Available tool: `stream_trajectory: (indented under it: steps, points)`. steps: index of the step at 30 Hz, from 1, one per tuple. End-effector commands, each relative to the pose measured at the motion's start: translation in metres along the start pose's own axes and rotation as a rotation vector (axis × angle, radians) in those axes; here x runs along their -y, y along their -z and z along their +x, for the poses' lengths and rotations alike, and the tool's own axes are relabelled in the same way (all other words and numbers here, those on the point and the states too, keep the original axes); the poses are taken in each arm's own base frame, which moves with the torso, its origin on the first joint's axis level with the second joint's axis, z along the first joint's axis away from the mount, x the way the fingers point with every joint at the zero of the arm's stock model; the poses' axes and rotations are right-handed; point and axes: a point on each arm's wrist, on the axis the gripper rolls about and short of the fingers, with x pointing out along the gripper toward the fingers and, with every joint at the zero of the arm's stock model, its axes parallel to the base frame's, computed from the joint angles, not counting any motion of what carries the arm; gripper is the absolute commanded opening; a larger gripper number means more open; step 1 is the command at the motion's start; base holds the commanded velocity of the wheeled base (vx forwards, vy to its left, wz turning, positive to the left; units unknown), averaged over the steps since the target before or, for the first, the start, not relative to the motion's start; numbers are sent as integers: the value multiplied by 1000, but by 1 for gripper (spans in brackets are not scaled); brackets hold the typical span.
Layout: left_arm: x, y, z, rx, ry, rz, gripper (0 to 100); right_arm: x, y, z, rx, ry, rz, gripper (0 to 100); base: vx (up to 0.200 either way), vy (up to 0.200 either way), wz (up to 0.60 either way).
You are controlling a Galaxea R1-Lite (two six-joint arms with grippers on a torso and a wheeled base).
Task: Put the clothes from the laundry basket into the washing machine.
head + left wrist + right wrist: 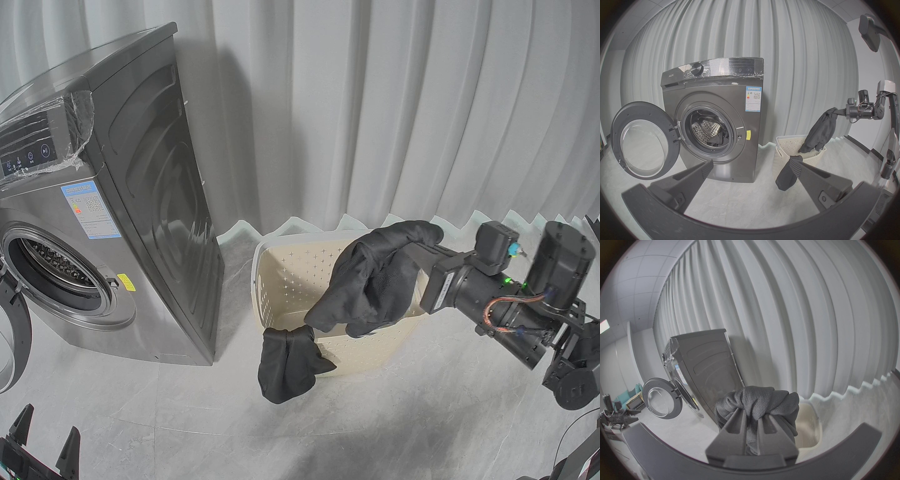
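Above the laundry basket (284,275): right gripper (752,418) held a dark garment (375,281) aloft.
Facing the washing machine (156,187): left gripper (750,162) gaped wide, empty.

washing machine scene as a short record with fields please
washing machine: door open, dark clothing inside
laundry basket: on floor beside machine
held garment: dark, hangs from right gripper over basket
second garment: dark, draped over basket's rim, hanging outside
right gripper: shut on held garment
left gripper: open, low, facing machine
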Motion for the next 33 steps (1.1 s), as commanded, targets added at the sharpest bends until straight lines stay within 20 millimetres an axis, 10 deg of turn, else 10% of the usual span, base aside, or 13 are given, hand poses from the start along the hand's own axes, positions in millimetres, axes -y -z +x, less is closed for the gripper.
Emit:
stream_trajectory:
  steps: [1,19,33]
  points:
    - [0,5,0,0,1,0,100,4,-23,-25,85,2,-10,0,0,0,0]
    - [0,5,0,0,1,0,100,9,-24,-37,87,72,-14,0,-100,0,0]
    - [0,4,0,1,1,-5,100,9,-13,-34,53,68,-12,0,0,200,0]
